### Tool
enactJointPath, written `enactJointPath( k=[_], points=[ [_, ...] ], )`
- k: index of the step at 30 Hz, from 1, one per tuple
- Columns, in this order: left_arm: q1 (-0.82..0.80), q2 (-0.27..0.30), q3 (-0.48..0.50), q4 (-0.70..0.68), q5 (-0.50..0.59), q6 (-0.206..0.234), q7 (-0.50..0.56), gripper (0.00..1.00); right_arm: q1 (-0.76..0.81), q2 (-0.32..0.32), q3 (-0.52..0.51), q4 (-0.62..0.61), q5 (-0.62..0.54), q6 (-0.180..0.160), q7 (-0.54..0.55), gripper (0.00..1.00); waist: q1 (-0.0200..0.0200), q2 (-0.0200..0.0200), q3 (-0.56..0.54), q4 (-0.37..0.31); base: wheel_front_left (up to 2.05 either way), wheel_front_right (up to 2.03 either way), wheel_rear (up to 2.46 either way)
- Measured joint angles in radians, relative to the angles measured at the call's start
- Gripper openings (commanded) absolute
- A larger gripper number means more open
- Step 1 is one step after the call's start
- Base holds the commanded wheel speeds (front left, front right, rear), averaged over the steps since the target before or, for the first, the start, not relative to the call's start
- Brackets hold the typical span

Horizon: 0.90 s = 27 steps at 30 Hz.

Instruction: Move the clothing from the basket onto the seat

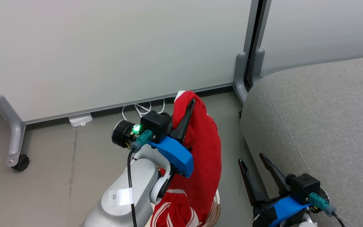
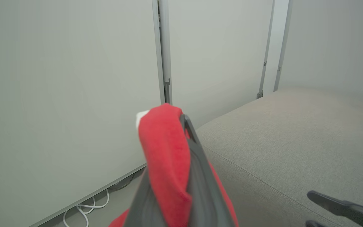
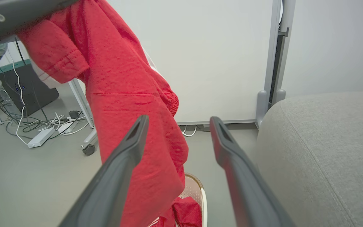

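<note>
Garment (image 1: 205, 157): soft, light, limp, I judge. My left end effector (image 1: 190, 108) pinches its top fold; right end effector (image 1: 251, 158) gapes empty. Best hold: bunched fabric, mid-length.

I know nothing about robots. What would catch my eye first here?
A bright red garment with white stripes, pinched high in the shut left end effector, hangs down toward the laundry basket on the floor at the bottom centre of the head view. To its right bulks the big grey sofa seat, with the right end effector standing open and empty beside its near edge.
</note>
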Motion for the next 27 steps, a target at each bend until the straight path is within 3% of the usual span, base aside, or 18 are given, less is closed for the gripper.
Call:
enactJointPath(
  k=[17, 27],
  points=[
    [-0.019, 0.000, -0.072, -0.012, -0.066, 0.035, 0.007, 0.00, 0.006, 0.000, 0.026, -0.014, -0.008, 0.000, 0.020, 1.00, 0.0001, 0.0000, 0.007, 0.005, 0.00, 0.00, 0.00],
    [-0.021, 0.000, -0.110, -0.008, -0.098, 0.035, 0.002, 0.00, -0.134, 0.000, 0.109, 0.047, -0.026, 0.000, 0.065, 1.00, 0.0002, 0.0000, 0.023, 0.012, 0.00, 0.00, 0.00]
  ],
)
